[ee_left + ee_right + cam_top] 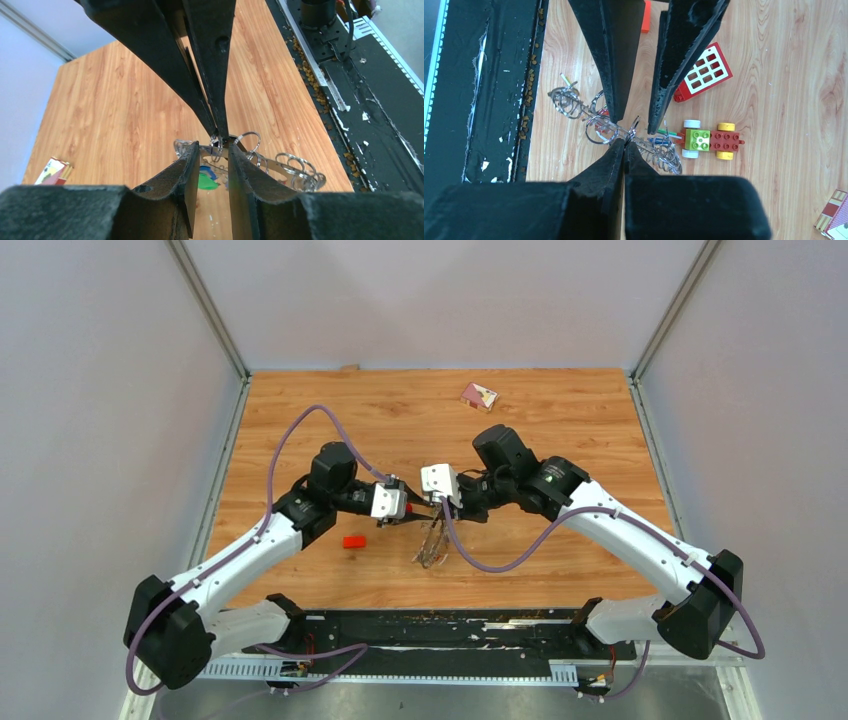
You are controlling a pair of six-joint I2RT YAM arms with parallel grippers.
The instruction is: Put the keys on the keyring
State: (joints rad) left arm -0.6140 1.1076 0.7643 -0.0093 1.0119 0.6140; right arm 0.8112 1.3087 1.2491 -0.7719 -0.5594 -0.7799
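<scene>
The keyring (566, 102), a string of thin silver loops, is being held above the wooden table (560, 440), near its middle and somewhat toward the near edge. It is being pinched by the right gripper (624, 144), whose fingers are being pressed together on the wire with no gap showing. The left gripper (212, 148) is being held opposite, tip to tip with the right one. Its fingers are being held spread, one on each side of the ring, and whether either pad is touching the metal cannot be told. Most of the ring is hanging below the two tips.

The keys (206, 181) are being shown only in part. A green plastic head is being glimpsed through the gap between the left fingers, and thin green and blue pieces are being seen beside the loops in the right wrist view. Whether these are on the ring or on the table cannot be told.

Under the grippers, a red-and-yellow toy car (706, 140) with a green block and a red window brick (704, 72) are lying on the wood, just apart. In the top view the car is being hidden by the arms, the window brick only partly. A small red brick (353, 541) is lying to the left of the hanging ring. A patterned card box (478, 395) is lying at the far side, well apart. A black base plate (450, 625) is running along the near edge.
</scene>
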